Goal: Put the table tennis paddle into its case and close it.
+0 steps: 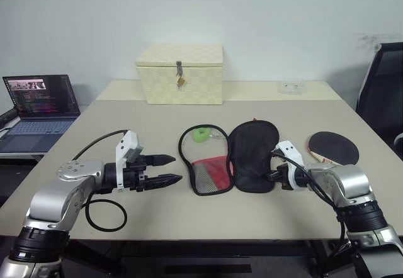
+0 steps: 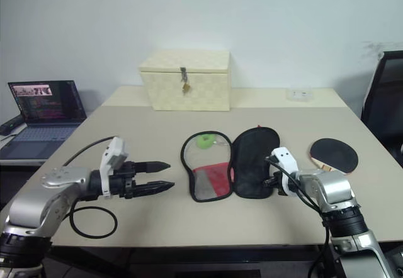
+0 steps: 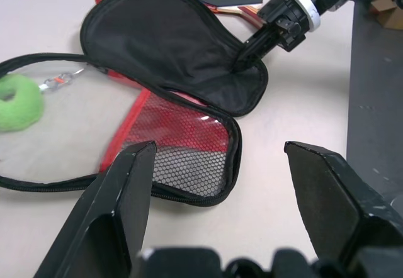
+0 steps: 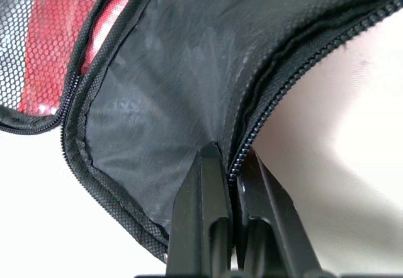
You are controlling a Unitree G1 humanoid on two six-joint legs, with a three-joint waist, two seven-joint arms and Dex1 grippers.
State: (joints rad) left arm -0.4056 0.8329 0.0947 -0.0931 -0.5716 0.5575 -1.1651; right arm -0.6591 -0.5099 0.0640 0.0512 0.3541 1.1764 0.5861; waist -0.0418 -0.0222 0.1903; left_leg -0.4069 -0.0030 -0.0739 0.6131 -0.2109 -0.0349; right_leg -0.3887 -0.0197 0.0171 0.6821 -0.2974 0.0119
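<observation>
One soft black-and-red paddle-shaped zip case (image 1: 230,158) lying spread open mid-table, grey mesh pocket up. Right gripper (image 1: 275,172) pinched tight on the zipper edge of its black fabric flap (seen close in the right wrist view). Left gripper (image 1: 165,170) spread wide and empty, hovering just beside the case's mesh half. One table tennis paddle (image 1: 333,147), round black rubber face up, flat on the beige table (image 1: 157,127) beyond the right gripper, clear of both jaws
</observation>
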